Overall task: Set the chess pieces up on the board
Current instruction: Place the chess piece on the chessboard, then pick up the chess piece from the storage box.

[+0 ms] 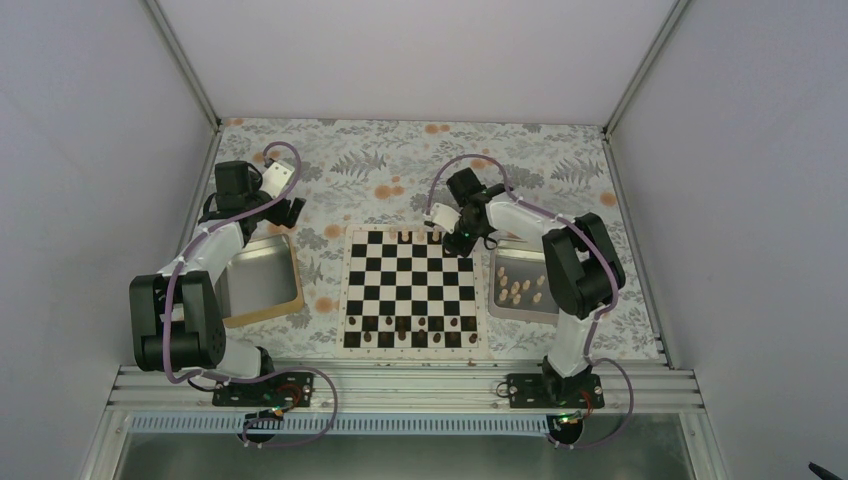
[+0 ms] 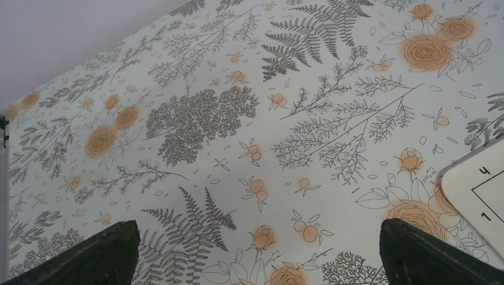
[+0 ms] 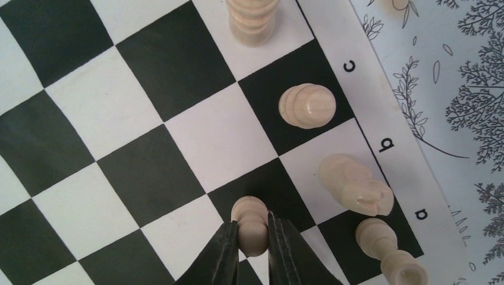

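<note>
The right hand [image 3: 254, 233] is pressed in on one pale pawn [image 3: 249, 211], pinching its stem between both fingers. It is over the board [image 3: 172, 59] where a black and a white square meet, one row in from the lettered border [image 3: 386, 145]. Whether the pawn's foot touches the board I cannot tell.

Ahead and to the right of this hand, four more chess pieces [image 3: 307, 105] stand in the edge row. The nearest is by letter a, close beside the right finger. A knight stands by b, a round-topped piece by c, and a fourth beyond them is cut off by the frame. The squares ahead and to the left of the hand are all bare.

Back toward this arm's base, off the board's side, a steel tray [image 1: 505, 262] holds more pale pieces, too small to count. Dark chessmen [image 1: 420, 337] line the board's opposite edge.

The left hand [image 2: 255, 261] is spread wide over the flowered bench [image 2: 238, 119], with the board's corner to its right. A second tray [image 1: 250, 275] lies beside that arm.
</note>
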Motion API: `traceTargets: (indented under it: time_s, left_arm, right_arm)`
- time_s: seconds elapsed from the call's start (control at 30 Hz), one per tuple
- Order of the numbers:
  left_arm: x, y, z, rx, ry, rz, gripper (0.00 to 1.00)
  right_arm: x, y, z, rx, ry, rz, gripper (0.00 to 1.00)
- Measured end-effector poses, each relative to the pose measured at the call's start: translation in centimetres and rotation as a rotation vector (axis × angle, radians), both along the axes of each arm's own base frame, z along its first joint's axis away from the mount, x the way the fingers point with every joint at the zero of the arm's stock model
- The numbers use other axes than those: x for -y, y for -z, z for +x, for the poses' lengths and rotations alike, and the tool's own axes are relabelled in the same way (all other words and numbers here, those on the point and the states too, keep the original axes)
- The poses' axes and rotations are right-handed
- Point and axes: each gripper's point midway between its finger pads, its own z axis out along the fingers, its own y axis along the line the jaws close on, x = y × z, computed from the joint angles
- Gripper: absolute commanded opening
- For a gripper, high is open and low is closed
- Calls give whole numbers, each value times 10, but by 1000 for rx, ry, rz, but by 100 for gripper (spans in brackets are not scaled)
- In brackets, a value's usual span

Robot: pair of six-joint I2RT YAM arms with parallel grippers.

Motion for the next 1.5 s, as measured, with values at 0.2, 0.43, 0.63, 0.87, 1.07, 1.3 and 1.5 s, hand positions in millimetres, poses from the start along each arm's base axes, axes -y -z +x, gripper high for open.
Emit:
traceTargets:
  time_s: [0.2, 0.43, 0.63, 0.87, 1.07, 1.3, 1.5]
  left_arm:
    - [0, 0, 0, 0, 0, 0, 100]
    - [0, 0, 0, 0, 0, 0, 100]
    - [0, 0, 0, 0, 2, -2, 100]
    - [1, 0, 0, 0, 5, -4, 100]
    - [1, 0, 0, -1, 5, -4, 100]
    - [1, 0, -1, -1, 4, -3, 100]
    - [0, 0, -1, -2, 2, -3, 100]
  right_arm:
    - [0, 0, 2, 9, 2, -3, 16]
    - [1, 3, 2, 5, 3, -10, 23]
    - [3, 7, 1, 0, 5, -20, 26]
    - [7, -3, -2, 8, 8, -27, 31]
    - [20, -57, 1, 116, 41, -1, 33]
    - [74, -111, 7, 220, 173, 13, 36]
    - [129, -77, -37, 141, 212, -103, 37]
